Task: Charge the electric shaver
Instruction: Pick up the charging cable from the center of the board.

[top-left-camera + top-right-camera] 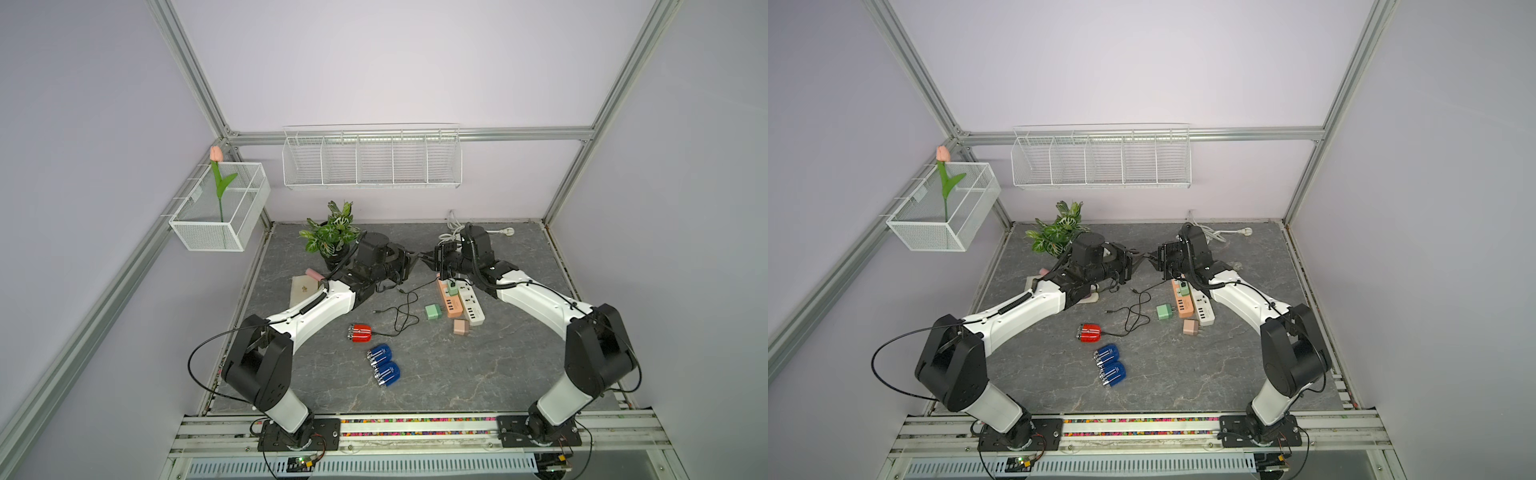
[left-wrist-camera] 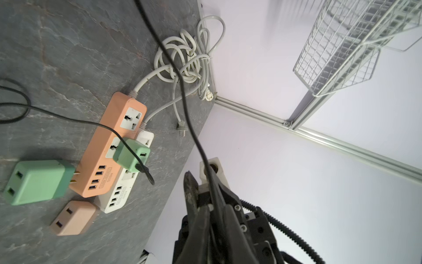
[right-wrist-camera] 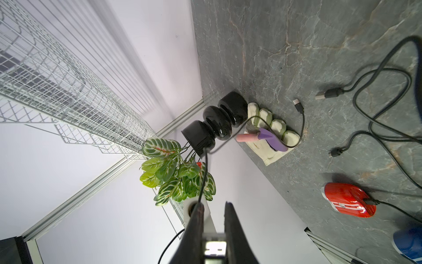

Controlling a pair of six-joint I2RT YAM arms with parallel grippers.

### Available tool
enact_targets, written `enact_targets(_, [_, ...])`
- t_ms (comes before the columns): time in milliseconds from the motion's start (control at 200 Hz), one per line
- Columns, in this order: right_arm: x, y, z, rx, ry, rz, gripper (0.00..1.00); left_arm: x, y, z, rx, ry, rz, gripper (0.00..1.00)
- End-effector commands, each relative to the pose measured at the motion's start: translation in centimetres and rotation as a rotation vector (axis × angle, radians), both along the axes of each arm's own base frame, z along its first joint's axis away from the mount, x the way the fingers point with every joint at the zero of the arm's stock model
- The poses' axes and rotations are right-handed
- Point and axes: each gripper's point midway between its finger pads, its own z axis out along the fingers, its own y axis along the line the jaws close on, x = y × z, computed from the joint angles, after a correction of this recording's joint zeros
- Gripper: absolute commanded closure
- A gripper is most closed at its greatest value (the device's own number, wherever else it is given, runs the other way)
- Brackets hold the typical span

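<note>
- In both top views your left gripper [image 1: 412,259] and right gripper [image 1: 430,261] sit tip to tip above the worktop's [image 1: 519,374] far half.
- Left wrist view alone shows left fingers [image 2: 190,196] pinching the black cable [image 2: 182,91].
- Right fingers [image 3: 231,226]: slim gap, grip unclear.
- Red shaver [image 1: 360,333] lies mid-worktop.

Grippers: black left gripper [image 1: 412,258] and black right gripper [image 1: 427,259] meet tip to tip above the dark grey stone-look table [image 1: 457,374]; jaw gap unreadable
Shavers: red rounded electric shaver [image 1: 360,333] lies flat with a thin black cable [image 1: 399,322] plugged in; two blue rounded shavers [image 1: 380,353] touch, nearer the arm bases
Strips: orange power strip [image 1: 449,302] beside white power strip [image 1: 473,306], small green adapter [image 1: 453,286] plugged into the orange one
</note>
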Motion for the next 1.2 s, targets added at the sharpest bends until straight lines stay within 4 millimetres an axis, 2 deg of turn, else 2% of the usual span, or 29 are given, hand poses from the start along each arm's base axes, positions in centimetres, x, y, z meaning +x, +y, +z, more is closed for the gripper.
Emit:
enact_targets(0, [-0.5, 0.2, 2.1, 0.043, -0.006, 0.001, 0.86, 0.6, -0.7, 2.1, -0.028, -0.055, -0.017, 0.90])
enact_targets(240, [0.1, 0.2, 2.9, 0.063, -0.017, -0.007, 0.86, 0.3, -0.7, 1.0, 0.035, -0.038, -0.045, 0.88])
enact_targets(280, [0.1, 0.3, 3.2, 0.067, -0.020, -0.004, 0.85, 0.4, -0.7, 0.9, 0.039, -0.037, -0.044, 0.90])
enact_targets(315, [0.0, 0.3, 3.3, 0.068, -0.023, -0.003, 0.83, 0.5, -0.8, 1.0, 0.036, -0.041, -0.047, 0.98])
enact_targets(400, [0.3, 0.0, 3.9, 0.061, -0.070, 0.007, 0.63, 0.6, -0.9, 1.6, 0.012, -0.040, -0.054, 1.00])
enact_targets(520, [1.5, -1.1, 5.9, 0.031, -0.280, 0.084, 0.37, 0.6, 0.1, 2.6, -0.018, 0.015, -0.048, 1.00])
enact_targets(600, [1.7, -1.0, 7.1, 0.082, -0.436, 0.162, 0.31, 0.9, 1.2, 3.1, -0.062, 0.054, -0.030, 1.00])
enact_targets(745, [0.7, -1.4, 7.1, 0.235, -0.562, 0.161, 0.30, 1.0, 2.3, 3.0, -0.131, 0.149, -0.019, 1.00])
enact_targets(800, [0.5, -1.2, 7.7, 0.293, -0.612, 0.159, 0.30, 1.1, 2.3, 2.8, -0.158, 0.179, -0.024, 1.00])
enact_targets(965, [0.7, -0.1, 7.4, 0.354, -0.625, 0.186, 0.31, 1.4, 2.2, 2.7, -0.219, 0.213, -0.015, 1.00])
enact_targets(1115, [0.6, 0.3, 7.1, 0.368, -0.612, 0.200, 0.41, 1.7, 2.2, 2.5, -0.228, 0.220, -0.008, 1.00])
enact_targets(1200, [0.6, 0.4, 6.9, 0.382, -0.604, 0.189, 0.53, 1.7, 2.2, 2.4, -0.225, 0.224, -0.009, 1.00])
